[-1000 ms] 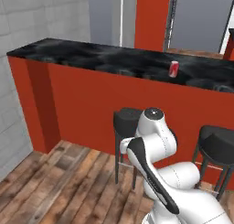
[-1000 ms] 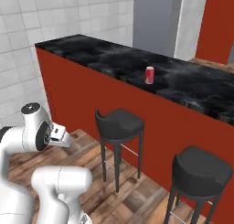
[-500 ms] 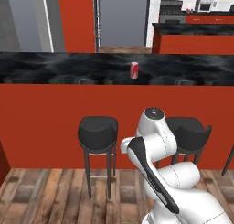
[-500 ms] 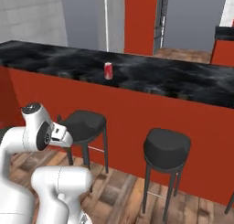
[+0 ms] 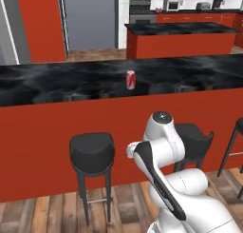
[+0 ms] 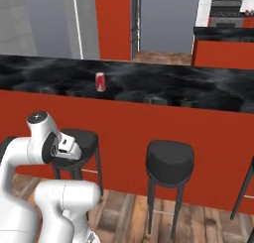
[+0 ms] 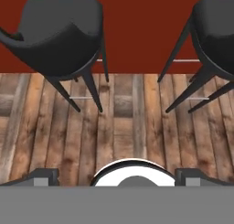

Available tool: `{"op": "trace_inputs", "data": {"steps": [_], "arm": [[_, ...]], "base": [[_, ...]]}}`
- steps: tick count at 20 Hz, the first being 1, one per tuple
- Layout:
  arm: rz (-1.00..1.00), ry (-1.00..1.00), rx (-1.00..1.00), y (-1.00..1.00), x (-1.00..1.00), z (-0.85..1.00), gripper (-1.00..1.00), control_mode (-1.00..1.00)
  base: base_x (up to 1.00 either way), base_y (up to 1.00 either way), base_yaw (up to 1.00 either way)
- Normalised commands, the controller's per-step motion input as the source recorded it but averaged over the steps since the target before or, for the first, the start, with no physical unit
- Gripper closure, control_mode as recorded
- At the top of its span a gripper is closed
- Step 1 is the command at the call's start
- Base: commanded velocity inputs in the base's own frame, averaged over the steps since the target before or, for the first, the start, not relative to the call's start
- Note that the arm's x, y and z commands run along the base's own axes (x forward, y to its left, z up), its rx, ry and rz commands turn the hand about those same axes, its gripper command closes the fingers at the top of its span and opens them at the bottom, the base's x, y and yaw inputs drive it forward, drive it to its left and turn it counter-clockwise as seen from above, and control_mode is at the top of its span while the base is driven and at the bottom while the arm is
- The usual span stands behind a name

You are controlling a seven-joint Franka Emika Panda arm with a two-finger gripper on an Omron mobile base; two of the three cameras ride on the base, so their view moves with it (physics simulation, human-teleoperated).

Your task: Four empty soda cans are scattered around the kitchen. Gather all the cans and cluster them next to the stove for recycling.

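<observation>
- Black marbled bar counter (image 5: 57, 82) on a red front panel: spans the full width of both base views.
- One red soda can (image 5: 130, 79) stands upright on the counter, near its front edge, with a silvery top.
- Wood plank floor (image 7: 123, 127): carries black bar stools (image 5: 92, 153) standing just in front of the red panel.
- Second black-topped island counter (image 5: 180, 28) stands further back.
</observation>
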Motion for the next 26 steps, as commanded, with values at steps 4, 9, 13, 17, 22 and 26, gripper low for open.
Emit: {"op": "trace_inputs", "data": {"steps": [4,9,13,17,22,26], "arm": [[0.0,0.0,0.0,0.0,0.0,0.0,-1.0,1.0],[0.0,0.0,0.0,0.0,0.0,0.0,-1.0,1.0],[0.0,0.0,0.0,0.0,0.0,0.0,-1.0,1.0],[0.0,0.0,0.0,0.0,0.0,0.0,-1.0,1.0],[0.0,0.0,0.0,0.0,0.0,0.0,-1.0,1.0],[0.0,0.0,0.0,0.0,0.0,0.0,-1.0,1.0]], "base": [[0.47,0.46,-0.25],[0.37,0.42,-0.19],[0.12,0.36,-0.09],[0.13,0.25,-0.02],[0.03,0.08,0.0],[0.0,0.0,0.0]]}}
